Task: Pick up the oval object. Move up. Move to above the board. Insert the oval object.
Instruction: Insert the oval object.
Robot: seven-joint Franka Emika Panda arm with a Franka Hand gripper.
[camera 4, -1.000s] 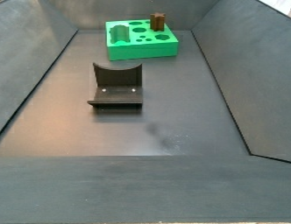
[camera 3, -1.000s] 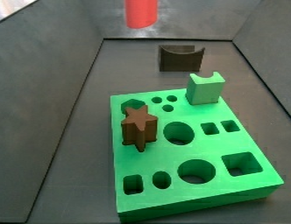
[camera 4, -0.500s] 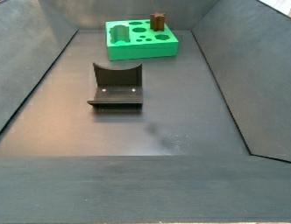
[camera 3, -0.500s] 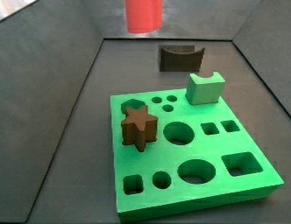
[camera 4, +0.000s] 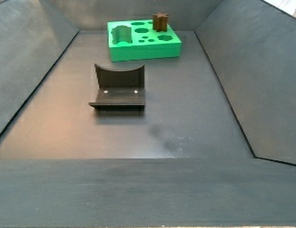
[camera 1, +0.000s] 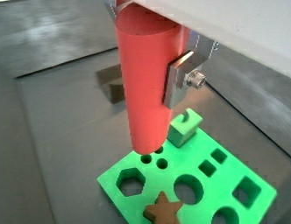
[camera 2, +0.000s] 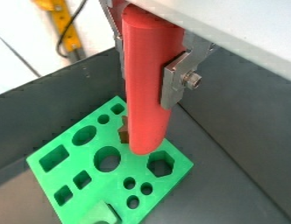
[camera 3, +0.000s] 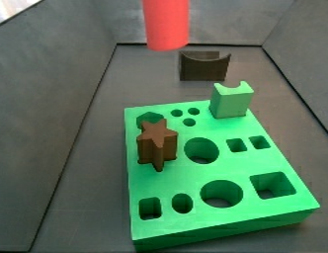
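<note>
My gripper (camera 1: 148, 74) is shut on the oval object (camera 1: 151, 87), a tall smooth red peg held upright between the silver fingers (camera 1: 180, 77); both wrist views show this, and the peg (camera 2: 145, 83) hangs high above the board (camera 2: 66, 166). In a side view only the peg's lower end (camera 3: 166, 24) shows at the top edge, above the floor behind the board (camera 3: 266, 210). The board is bright green with round, square and oval holes. In the other side view the board (camera 4: 119, 36) lies far back and the gripper is out of frame.
A brown star block (camera 3: 155, 140) stands in the board near its left edge. A small green notched block (camera 3: 231, 98) sits at the board's far corner. The dark fixture (camera 3: 204, 64) stands behind the board; it also shows mid-floor (camera 4: 119, 86). Grey walls enclose the floor.
The red peg has come lower into the side view and shifted slightly right, toward the board. The board, blocks and fixture have not moved.
</note>
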